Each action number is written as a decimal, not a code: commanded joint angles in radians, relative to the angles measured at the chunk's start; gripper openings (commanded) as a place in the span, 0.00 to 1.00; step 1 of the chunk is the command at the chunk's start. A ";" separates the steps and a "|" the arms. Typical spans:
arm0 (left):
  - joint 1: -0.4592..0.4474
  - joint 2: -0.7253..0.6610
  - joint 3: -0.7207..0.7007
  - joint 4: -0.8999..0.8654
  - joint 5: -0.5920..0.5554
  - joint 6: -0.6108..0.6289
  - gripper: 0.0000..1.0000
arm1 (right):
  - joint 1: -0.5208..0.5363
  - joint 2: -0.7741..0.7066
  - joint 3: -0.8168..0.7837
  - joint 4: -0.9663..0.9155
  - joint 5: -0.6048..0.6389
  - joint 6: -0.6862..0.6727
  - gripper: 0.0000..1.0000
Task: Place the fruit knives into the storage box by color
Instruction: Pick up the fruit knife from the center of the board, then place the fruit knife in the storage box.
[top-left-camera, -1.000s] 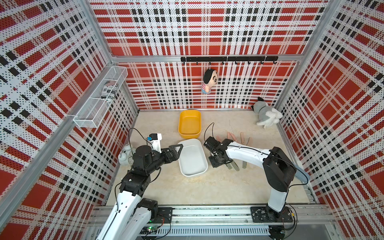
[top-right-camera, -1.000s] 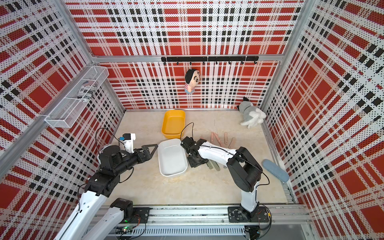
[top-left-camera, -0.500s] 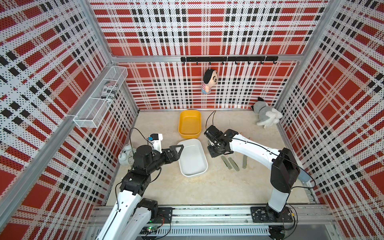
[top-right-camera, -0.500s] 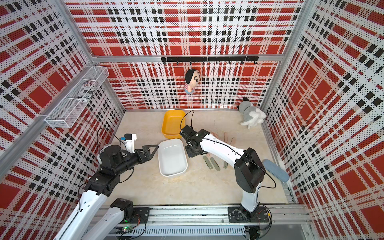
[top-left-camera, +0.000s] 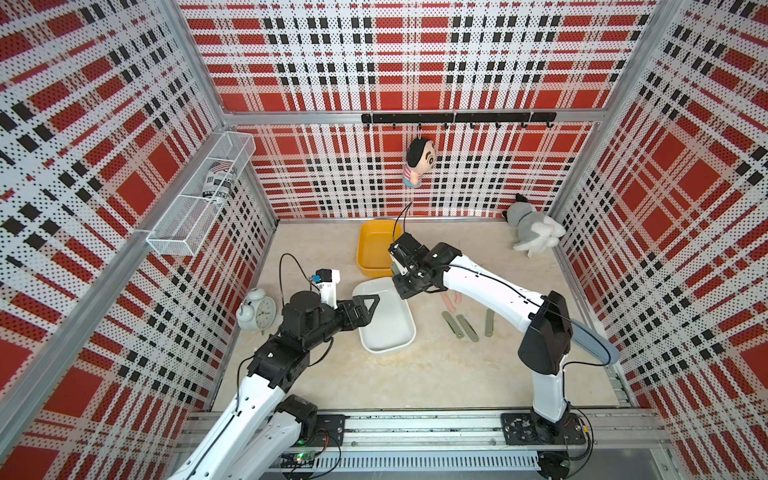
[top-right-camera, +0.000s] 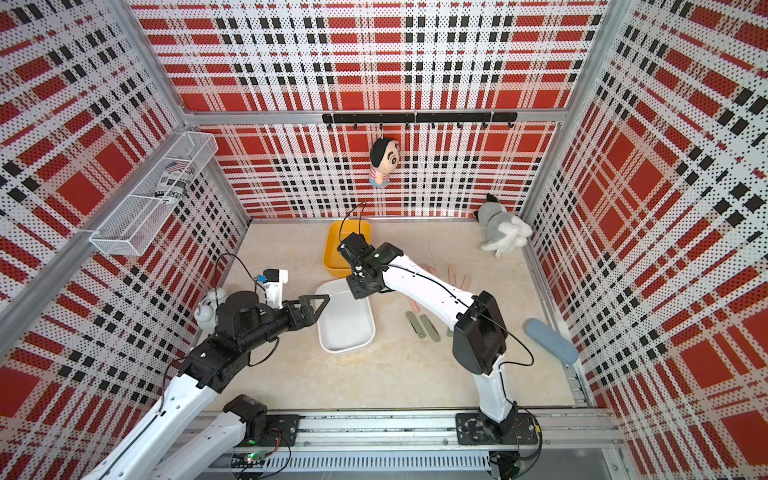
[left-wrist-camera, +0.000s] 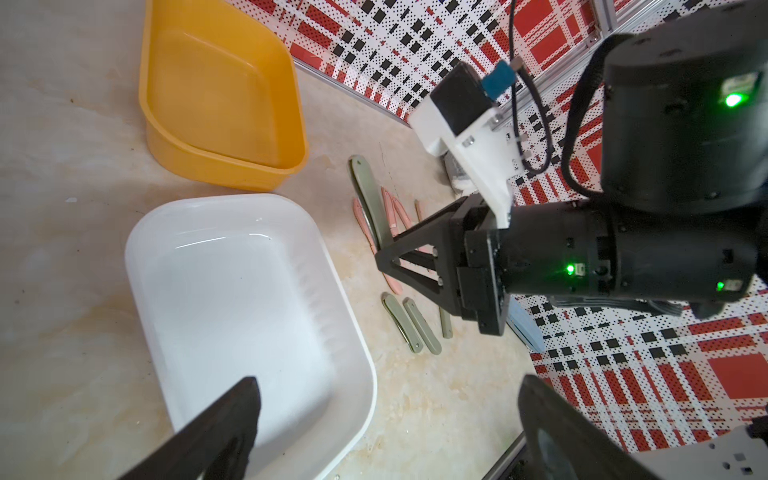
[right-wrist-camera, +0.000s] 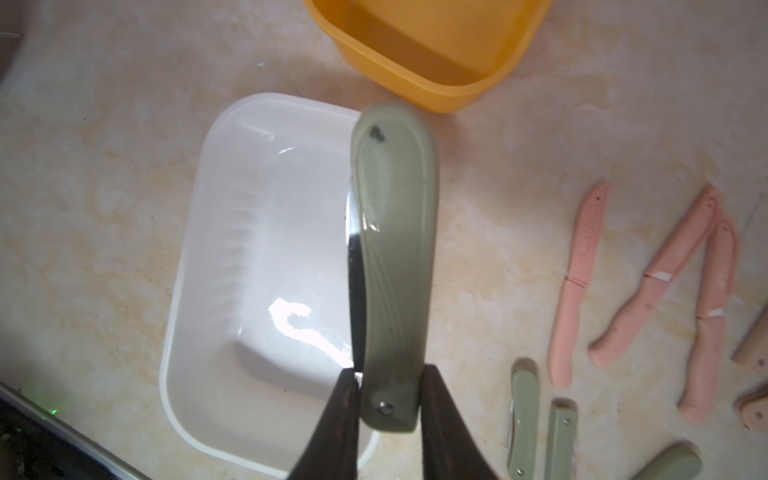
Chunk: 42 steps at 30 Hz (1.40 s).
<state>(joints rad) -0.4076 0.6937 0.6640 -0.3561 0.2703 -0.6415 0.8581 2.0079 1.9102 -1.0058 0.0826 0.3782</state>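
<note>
— At which step now?
— Mid-carry. Clamped with the right gripper (right-wrist-camera: 388, 399) on the pivot end of one green fruit knife (right-wrist-camera: 392, 249), folded shut, lifted clear of the table (top-left-camera: 374, 386), hanging above the far corner of the white box (right-wrist-camera: 216, 232), with the tip toward the yellow box (right-wrist-camera: 465, 97)
— And on the left side?
— Spread wide apart at the left gripper (left-wrist-camera: 386, 415), gripping nothing, hovering high over the left rim of the white box
— Anything sorted so far?
— Nothing, judging by both boxes: bare inside. Lying loose on the table: three other green knives (top-left-camera: 467, 327) close together, plus the pink knives (right-wrist-camera: 577, 286) just beyond them
— Next, then?
— Likely settling on one box for green, probably the white one directly below. Calls for moving inward over the box's middle, dropping lower, then opening up only once close to the floor, to avoid a bounce off the rim. Afterwards, sticking to that choice: green together, pink in the remaining box. Also worth minding the left gripper, close enough to get in the way
</note>
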 joint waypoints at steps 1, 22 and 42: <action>-0.007 -0.031 0.011 -0.043 -0.056 0.014 0.98 | 0.020 0.073 0.073 -0.018 -0.054 0.003 0.23; -0.007 -0.103 -0.042 -0.030 -0.052 -0.039 0.98 | 0.067 0.323 0.181 0.054 -0.201 0.076 0.23; -0.007 -0.102 -0.037 -0.030 -0.065 -0.037 0.99 | 0.067 0.358 0.148 0.081 -0.222 0.070 0.31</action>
<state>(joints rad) -0.4103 0.5957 0.6285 -0.3927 0.2192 -0.6804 0.9192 2.3528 2.0666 -0.9375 -0.1337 0.4507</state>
